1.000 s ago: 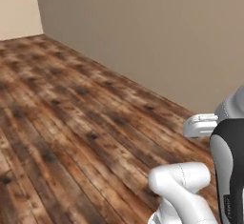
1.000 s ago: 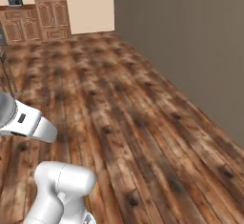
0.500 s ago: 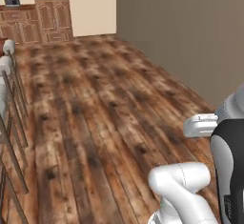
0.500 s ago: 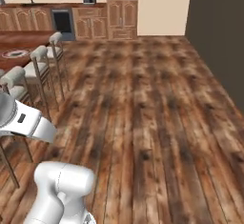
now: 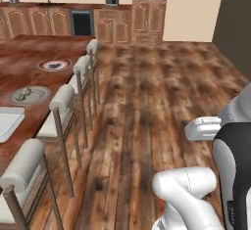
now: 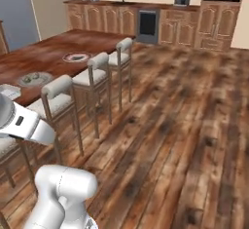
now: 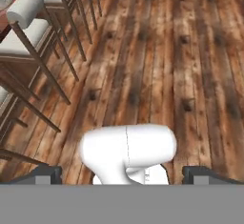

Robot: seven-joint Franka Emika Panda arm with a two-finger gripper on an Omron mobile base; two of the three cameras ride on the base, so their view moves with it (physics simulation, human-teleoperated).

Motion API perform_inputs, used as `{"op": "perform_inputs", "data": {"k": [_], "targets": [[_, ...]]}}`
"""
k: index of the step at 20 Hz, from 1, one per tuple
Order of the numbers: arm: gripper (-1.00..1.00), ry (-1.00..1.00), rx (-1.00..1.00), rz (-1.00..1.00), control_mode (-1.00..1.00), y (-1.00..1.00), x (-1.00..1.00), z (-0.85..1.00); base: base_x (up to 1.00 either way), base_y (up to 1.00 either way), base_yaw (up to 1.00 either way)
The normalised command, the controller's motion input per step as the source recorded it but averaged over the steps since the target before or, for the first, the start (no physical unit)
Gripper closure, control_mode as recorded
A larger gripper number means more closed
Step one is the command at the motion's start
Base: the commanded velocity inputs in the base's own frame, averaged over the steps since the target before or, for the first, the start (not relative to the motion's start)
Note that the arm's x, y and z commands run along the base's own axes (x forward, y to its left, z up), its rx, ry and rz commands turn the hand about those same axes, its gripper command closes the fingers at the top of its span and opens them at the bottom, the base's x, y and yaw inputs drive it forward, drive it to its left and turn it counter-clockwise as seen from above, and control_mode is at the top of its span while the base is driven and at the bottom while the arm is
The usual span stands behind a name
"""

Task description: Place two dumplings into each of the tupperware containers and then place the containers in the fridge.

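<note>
The dumplings (image 5: pixel 28 93) sit on a round grey plate (image 5: pixel 43 96) on the wooden counter (image 5: pixel 29 53), with the white tupperware tray (image 5: pixel 7 121) just beside it at the near edge. The gripper (image 7: pixel 124 173) hangs over bare floor well away from them, fingers spread wide and holding nothing. My worry: the bar stools (image 5: pixel 63 102) line the counter's edge, so the arm could clip a stool back reaching in.

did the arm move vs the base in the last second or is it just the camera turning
No. In the left base view the arm sits in the same lower-right spot as before; the floor and stools shifted because the base turned.
</note>
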Motion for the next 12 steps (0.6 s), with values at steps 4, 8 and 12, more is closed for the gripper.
{"op": "perform_inputs", "data": {"k": [4, 8, 12], "targets": [[-1.00, 0.00, 0.00, 0.00, 1.00, 0.00, 0.00, 0.00, 0.91, -0.18, 0.80], [-1.00, 0.00, 0.00, 0.00, 1.00, 0.00, 0.00, 0.00, 0.82, -0.18, 0.81], [-1.00, 0.00, 0.00, 0.00, 1.00, 0.00, 0.00, 0.00, 0.73, -0.25, 0.79]]}}
